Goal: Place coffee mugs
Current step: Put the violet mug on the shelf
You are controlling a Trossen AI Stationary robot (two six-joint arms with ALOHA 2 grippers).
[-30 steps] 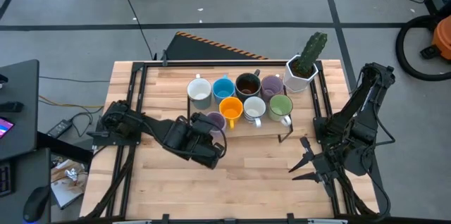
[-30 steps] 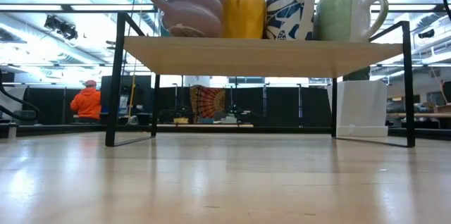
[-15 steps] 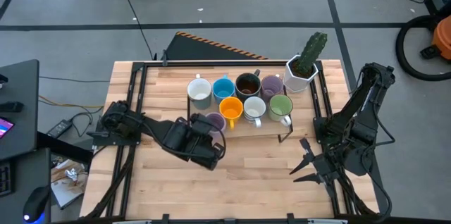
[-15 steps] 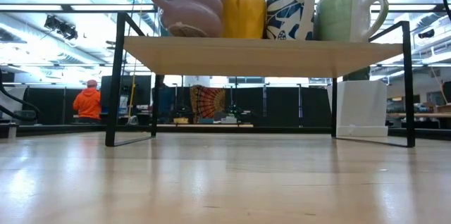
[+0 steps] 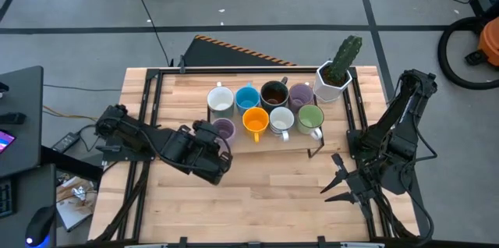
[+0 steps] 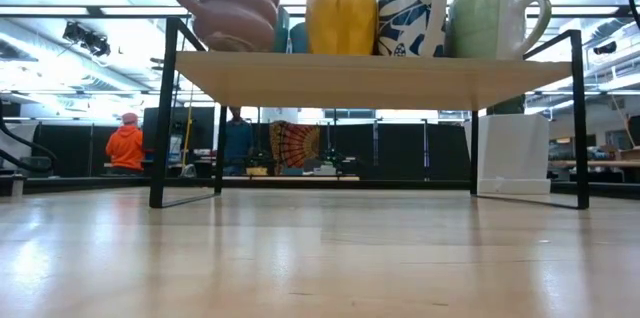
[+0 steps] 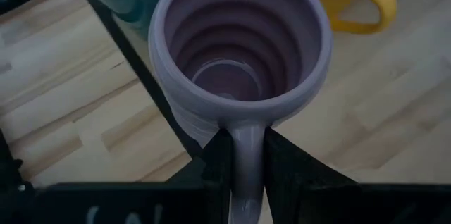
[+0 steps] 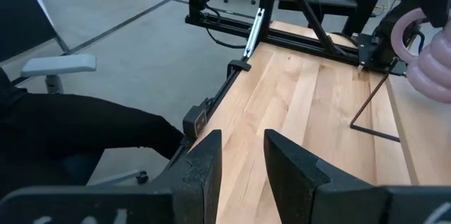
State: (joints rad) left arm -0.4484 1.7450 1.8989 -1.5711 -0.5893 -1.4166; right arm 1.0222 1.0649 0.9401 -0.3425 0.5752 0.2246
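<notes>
- Waiting at the near right of the table, the right gripper holds nothing — its fingers stand a little apart over bare wood, well away from the mugs.
- Farther in, on the left, the left gripper is clamped on the handle of the ribbed purple mug; in its wrist view the two fingers pinch the handle from both sides, with the mug upright and its mouth open to the camera.
- That mug sits at the near left end of the wooden shelf, just left of the orange mug; the low view shows a gap between the two.
- Handle and gripper lie on the mug's near-left side, so the arm reaches in from the left and the free shelf space is beside it; the left arm is plainly the nearer one for this piece.
- Whether the purple mug's base rests on the board or hangs just above it I cannot tell — the low view crops it at the top and the shelf edge hides its foot.
- To its right and behind it stand the other coffee mugs in two rows, and beyond them at the far right the cactus pot.
- Only the near row shows clearly in the low view.
</notes>
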